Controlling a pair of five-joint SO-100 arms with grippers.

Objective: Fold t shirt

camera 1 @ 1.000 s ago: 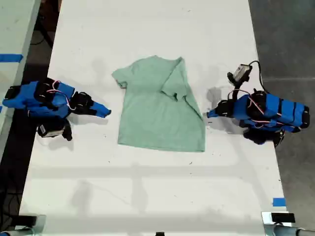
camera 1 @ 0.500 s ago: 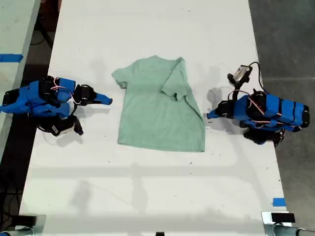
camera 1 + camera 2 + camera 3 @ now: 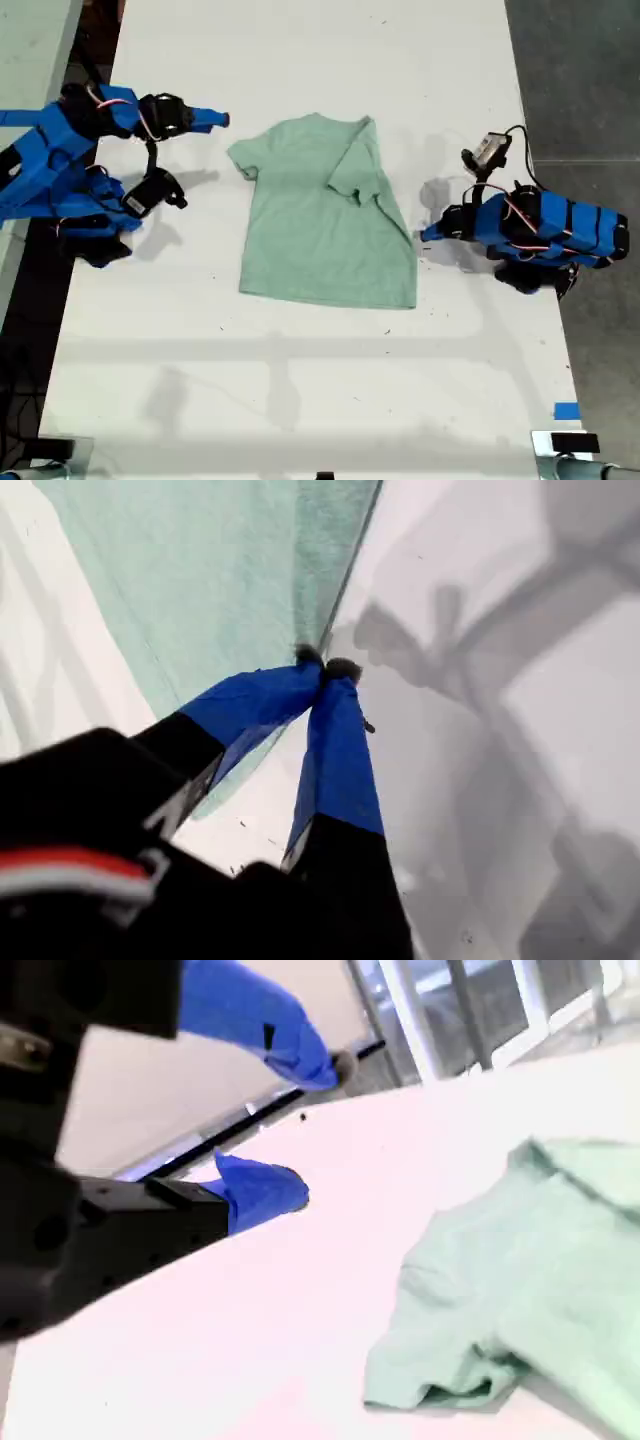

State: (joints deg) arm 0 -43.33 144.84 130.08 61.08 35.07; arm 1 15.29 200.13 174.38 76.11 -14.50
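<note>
The pale mint-green t shirt [image 3: 325, 220] lies flat in the middle of the white table [image 3: 300, 380]. The sleeve on the exterior view's right is folded in over the body. My first gripper [image 3: 425, 234] rests low at the shirt's edge on the exterior view's right. In the first wrist view its blue fingertips [image 3: 325, 668] meet, shut, right at the cloth's [image 3: 200, 570] border; I cannot tell whether cloth is pinched. My second gripper [image 3: 215, 120] is raised near the shirt's other sleeve [image 3: 450, 1360]. Its jaws [image 3: 315, 1120] are open with nothing between them.
A small camera [image 3: 488, 148] on a cable sticks up from the first arm. Blue tape [image 3: 566, 410] marks the table edge at the exterior view's lower right. Another table [image 3: 25, 80] stands at that view's left, and dark floor lies beyond both long edges.
The second arm has lifted and swung toward the exterior view's top, carrying its gripper from beside the shirt's middle up to sleeve level. The first arm and the shirt have not moved.
</note>
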